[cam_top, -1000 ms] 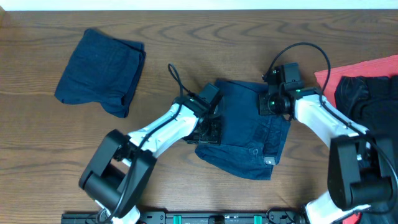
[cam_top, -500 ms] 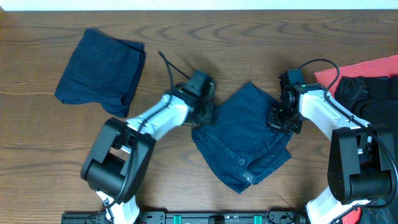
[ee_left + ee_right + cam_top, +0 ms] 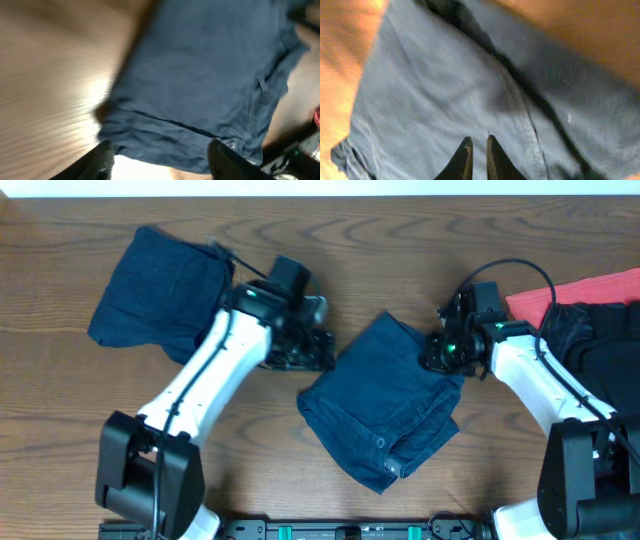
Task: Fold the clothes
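Worktop (image 3: pixel 60 410): wood grain, carrying everything. The shorts (image 3: pixel 385 405), navy, lay mid-worktop, skewed corner-on and partly doubled, waistband toward the near edge. A second navy bundle (image 3: pixel 160 295), already folded, sat near the far left corner. Red cloth (image 3: pixel 590 290) and dark garments (image 3: pixel 610 350) were heaped at the right edge.

Left pincer (image 3: pixel 303 352) hung just beside the shorts' left side, apart from them, fingers spread wide and empty. Right pincer (image 3: pixel 443 358) sat at the shorts' far right corner, tips drawn nearly together. Whether cloth was pinched could not be told.

Risks, as judged: a thin or missed pinch would let the corner slip on a lift. Dragging one corner alone could skew the layers further. The left arm, close to the folded bundle, might brush it.

Only the overhead view showed both piles and the skew. Only the wrist views showed finger spacing, both blurred. A silver button (image 3: pixel 231 145) showed clearest in the left wrist view.
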Motion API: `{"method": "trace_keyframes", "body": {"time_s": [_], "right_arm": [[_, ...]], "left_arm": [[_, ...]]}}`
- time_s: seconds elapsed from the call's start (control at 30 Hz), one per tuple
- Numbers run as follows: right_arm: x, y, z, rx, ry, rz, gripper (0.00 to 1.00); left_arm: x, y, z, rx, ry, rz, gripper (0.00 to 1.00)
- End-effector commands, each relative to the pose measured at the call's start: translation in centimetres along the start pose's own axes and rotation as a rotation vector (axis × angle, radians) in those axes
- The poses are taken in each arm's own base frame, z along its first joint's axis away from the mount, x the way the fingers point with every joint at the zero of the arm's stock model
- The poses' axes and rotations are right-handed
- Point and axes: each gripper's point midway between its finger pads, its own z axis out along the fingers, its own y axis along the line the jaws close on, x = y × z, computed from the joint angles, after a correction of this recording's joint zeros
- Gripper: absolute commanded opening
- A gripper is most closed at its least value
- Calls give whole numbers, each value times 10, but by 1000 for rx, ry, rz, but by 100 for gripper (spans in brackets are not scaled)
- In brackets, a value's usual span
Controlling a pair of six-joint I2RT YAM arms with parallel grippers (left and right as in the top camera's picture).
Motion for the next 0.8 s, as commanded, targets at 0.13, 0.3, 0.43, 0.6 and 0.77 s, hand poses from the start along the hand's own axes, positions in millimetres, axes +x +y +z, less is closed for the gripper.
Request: {"method": "trace_keyframes", "body": {"time_s": [0.13, 0.3, 0.43, 0.6, 0.77], "right_arm": [[-19, -32, 17, 165, -73, -35, 4], [25, -64, 26, 295, 96, 127, 1], [62, -66, 28, 303, 216, 260, 1], [69, -46, 29, 230, 243, 232, 1], [41, -14, 13, 89, 134, 29, 1]], "left_arm": [[76, -9, 81, -11, 192, 47, 52], [87, 16, 107, -25, 182, -3, 52], [49, 41, 104, -33, 48, -49, 52], [-24, 60, 72, 57, -182, -107, 51], [-64, 48, 16, 209, -243, -149, 62]]}}
